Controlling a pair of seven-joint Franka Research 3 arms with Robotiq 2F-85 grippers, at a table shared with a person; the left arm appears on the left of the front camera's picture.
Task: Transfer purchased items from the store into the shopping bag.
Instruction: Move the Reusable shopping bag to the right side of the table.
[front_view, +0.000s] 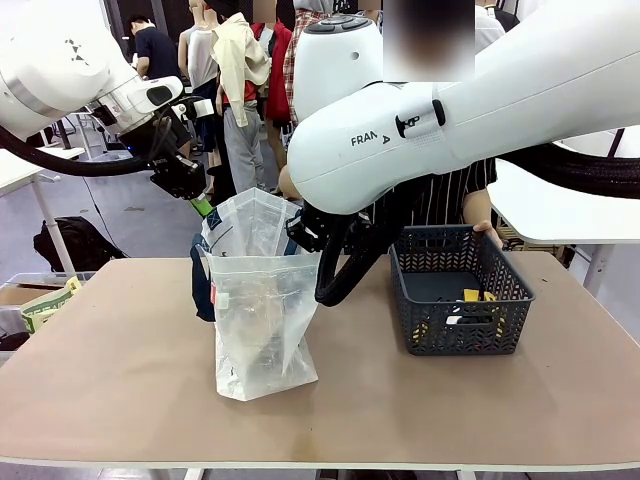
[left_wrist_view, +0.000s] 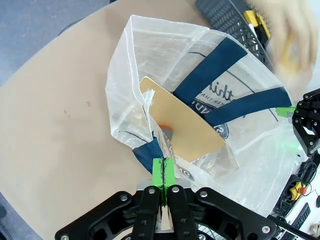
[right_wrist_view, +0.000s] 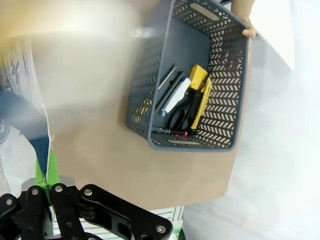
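Observation:
The shopping bag (front_view: 262, 300) stands open on the table, translucent white with navy handles. My left gripper (front_view: 202, 206) is shut on its left rim; the left wrist view shows the green pads (left_wrist_view: 162, 172) pinching the rim by a navy handle. My right gripper (front_view: 298, 226) is shut on the opposite rim (right_wrist_view: 44, 167). A flat tan item (left_wrist_view: 182, 127) sits inside the bag. The store, a dark grey basket (front_view: 505, 300), stands to the right and holds purchased items: a yellow one (right_wrist_view: 198, 75), a black one (right_wrist_view: 180, 114) and a white one (right_wrist_view: 176, 97).
A person stands at the far side with one hand (front_view: 483, 231) on the basket's far rim (right_wrist_view: 245, 12). Another hand (left_wrist_view: 285, 35), blurred, is near the bag with something yellow. A white side table (front_view: 560, 215) is at the right.

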